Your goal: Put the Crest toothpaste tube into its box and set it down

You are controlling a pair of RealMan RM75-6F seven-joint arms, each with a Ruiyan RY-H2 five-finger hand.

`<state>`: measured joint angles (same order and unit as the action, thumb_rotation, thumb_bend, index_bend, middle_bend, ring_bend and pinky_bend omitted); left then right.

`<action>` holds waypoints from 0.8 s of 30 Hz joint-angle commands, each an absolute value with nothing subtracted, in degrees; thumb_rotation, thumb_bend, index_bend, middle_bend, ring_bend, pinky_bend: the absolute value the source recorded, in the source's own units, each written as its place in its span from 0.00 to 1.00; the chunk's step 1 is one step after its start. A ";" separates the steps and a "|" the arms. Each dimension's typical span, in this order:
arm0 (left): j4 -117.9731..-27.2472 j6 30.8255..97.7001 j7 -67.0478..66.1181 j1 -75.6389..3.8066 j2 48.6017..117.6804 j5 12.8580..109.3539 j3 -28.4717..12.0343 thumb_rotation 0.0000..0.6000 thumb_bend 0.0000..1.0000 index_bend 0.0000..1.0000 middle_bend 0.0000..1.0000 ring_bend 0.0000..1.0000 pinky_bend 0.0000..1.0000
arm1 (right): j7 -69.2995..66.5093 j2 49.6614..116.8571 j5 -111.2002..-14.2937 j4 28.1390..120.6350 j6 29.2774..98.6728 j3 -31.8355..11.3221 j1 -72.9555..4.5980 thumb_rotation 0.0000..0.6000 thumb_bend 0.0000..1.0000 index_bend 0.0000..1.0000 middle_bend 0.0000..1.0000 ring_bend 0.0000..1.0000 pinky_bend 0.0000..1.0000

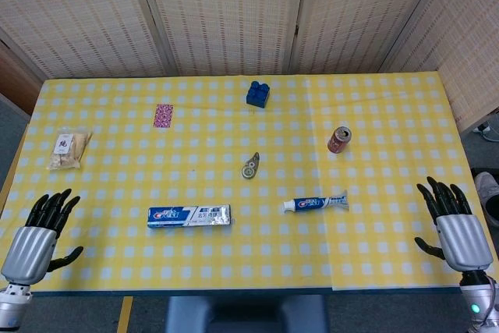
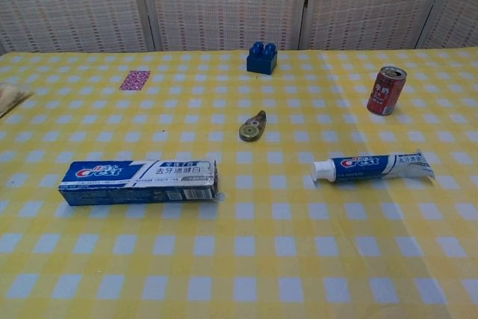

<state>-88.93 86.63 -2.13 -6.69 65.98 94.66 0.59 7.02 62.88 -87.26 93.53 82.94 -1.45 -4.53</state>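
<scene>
The Crest toothpaste tube [image 1: 316, 203] [image 2: 372, 165] lies flat right of centre, white cap pointing left. Its blue and white box [image 1: 189, 215] [image 2: 140, 181] lies flat left of centre, its open end facing right toward the tube. My left hand [image 1: 39, 236] hovers at the table's near left corner, fingers spread, holding nothing. At the near right edge my right hand [image 1: 454, 225] is likewise spread and empty. Both hands are well apart from tube and box. The chest view shows neither hand.
A red can [image 1: 339, 139] [image 2: 386, 90] stands behind the tube. A small correction-tape dispenser [image 1: 250, 167] [image 2: 252, 127] lies mid-table. A blue brick [image 1: 258, 93] [image 2: 262, 58], a pink packet [image 1: 163, 115] [image 2: 134, 80] and a snack bag [image 1: 68, 149] sit farther back and left.
</scene>
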 commanded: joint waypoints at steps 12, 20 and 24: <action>-90.26 77.59 -5.28 -11.78 72.10 98.38 2.87 1.00 0.22 0.12 0.10 0.08 0.13 | 4.61 60.91 -90.16 94.07 83.17 0.37 -3.99 1.00 0.19 0.00 0.00 0.00 0.00; -94.64 69.02 -13.90 -16.48 74.27 94.44 0.60 1.00 0.22 0.11 0.12 0.09 0.14 | 5.50 60.33 -90.28 95.24 80.72 1.17 -4.76 1.00 0.19 0.00 0.00 0.00 0.00; -94.03 62.48 -18.22 -20.99 78.12 88.52 -3.06 1.00 0.22 0.10 0.12 0.09 0.14 | 5.02 60.25 -89.58 95.13 78.68 1.24 -5.61 1.00 0.19 0.00 0.00 0.00 0.00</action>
<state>-94.26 66.35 -14.53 -17.98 75.45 92.19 -0.63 5.22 60.30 -89.89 95.18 79.16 1.23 -5.33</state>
